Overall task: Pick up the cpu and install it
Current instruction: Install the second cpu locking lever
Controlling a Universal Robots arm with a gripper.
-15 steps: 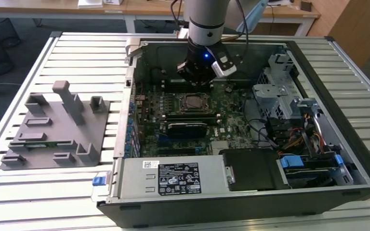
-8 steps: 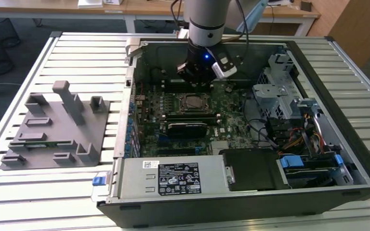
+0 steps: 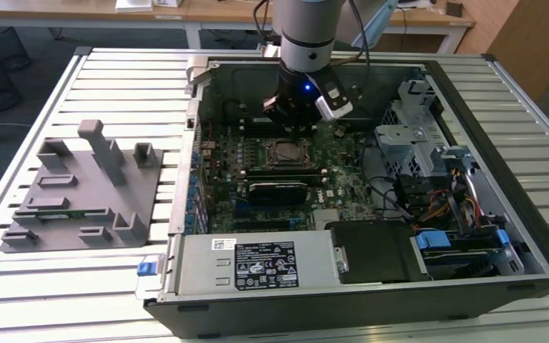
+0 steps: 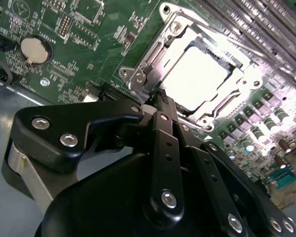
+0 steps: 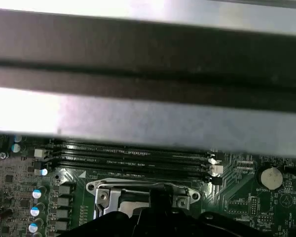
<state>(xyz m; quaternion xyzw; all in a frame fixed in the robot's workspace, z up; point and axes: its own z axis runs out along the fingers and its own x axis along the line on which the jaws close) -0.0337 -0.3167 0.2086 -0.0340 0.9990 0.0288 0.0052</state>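
Observation:
The cpu (image 4: 196, 75) lies flat in the motherboard socket (image 4: 138, 74), its metal top glaring bright inside the socket's metal frame. In the exterior view the cpu (image 3: 289, 151) sits mid-board inside the open computer case. My gripper (image 4: 159, 98) hovers just over the socket's edge beside the chip, its black fingers drawn together to a point with nothing seen between them. The exterior view shows my gripper (image 3: 299, 131) straight above the socket's far side. The first wrist view shows the socket frame (image 5: 106, 190) with my gripper (image 5: 160, 197) dark in front of it.
A grey plastic tray (image 3: 74, 193) with a green memory stick (image 3: 60, 212) stands at the exterior view's left of the case. Memory slots (image 5: 133, 158) and a coin battery (image 5: 270, 176) flank the socket. Drive cages and cables (image 3: 427, 179) crowd the case's right side, the power supply (image 3: 255, 264) its front.

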